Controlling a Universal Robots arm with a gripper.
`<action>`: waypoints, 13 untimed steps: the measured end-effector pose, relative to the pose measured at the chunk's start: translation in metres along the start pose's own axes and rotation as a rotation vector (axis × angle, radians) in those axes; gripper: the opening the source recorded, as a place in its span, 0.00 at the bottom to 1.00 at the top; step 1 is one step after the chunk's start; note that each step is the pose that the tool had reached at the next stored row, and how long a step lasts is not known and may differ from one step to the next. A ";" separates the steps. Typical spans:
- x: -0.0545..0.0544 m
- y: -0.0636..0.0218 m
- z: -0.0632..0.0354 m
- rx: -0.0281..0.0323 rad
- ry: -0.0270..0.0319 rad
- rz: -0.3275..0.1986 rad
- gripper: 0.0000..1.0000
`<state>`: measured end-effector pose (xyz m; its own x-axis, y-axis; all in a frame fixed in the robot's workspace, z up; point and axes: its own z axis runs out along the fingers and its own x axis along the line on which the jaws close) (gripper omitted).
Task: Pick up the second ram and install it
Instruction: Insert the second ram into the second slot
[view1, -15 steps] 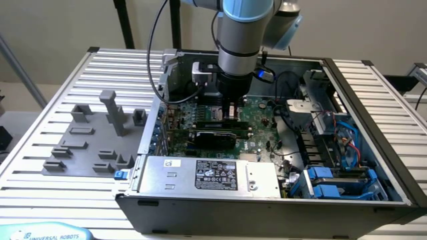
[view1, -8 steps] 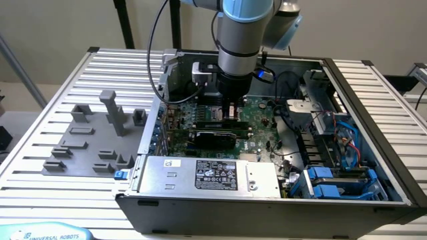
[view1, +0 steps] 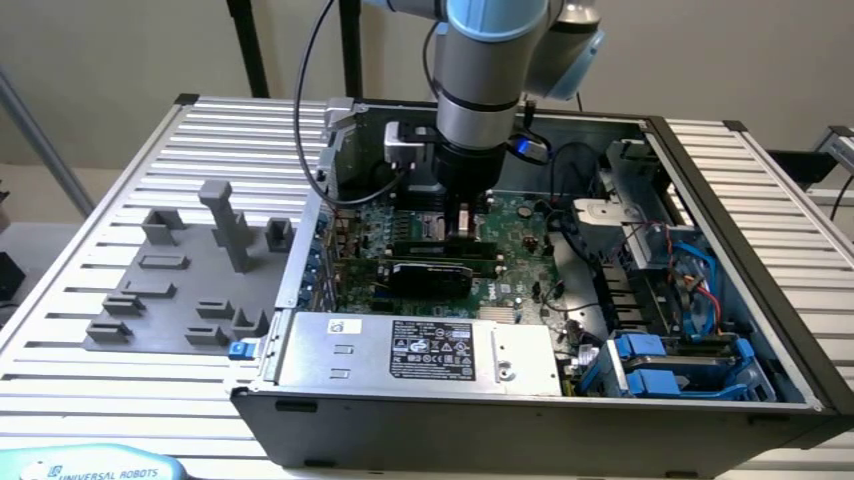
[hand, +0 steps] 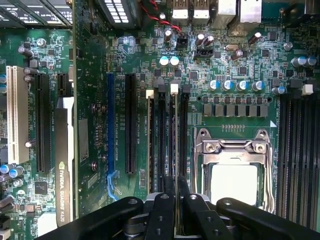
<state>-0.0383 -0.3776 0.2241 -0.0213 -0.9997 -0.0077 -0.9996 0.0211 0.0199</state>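
Low in the frame's centre, the hand (hand: 176, 200) pinches the second ram (hand: 175, 150) edge-on over its slot – best kept upright, pressed evenly into the motherboard (hand: 235, 65).

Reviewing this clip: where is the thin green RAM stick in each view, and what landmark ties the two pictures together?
Exterior view: the thin green RAM stick stands on edge under the gripper, over the large green motherboard.
Wrist view: the stick runs edge-on between the gripper's black fingers, in line with the long black memory slots.
Shared landmark: the graphics card.
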 end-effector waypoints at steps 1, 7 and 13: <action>0.000 -0.0002 -0.0008 -0.0005 0.0000 0.000 0.14; 0.000 -0.0008 -0.0011 -0.0028 0.0002 0.000 0.14; 0.000 -0.0019 -0.0011 -0.0148 0.0004 0.000 0.14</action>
<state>-0.0364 -0.3776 0.2251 -0.0213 -0.9997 -0.0073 -0.9992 0.0211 0.0347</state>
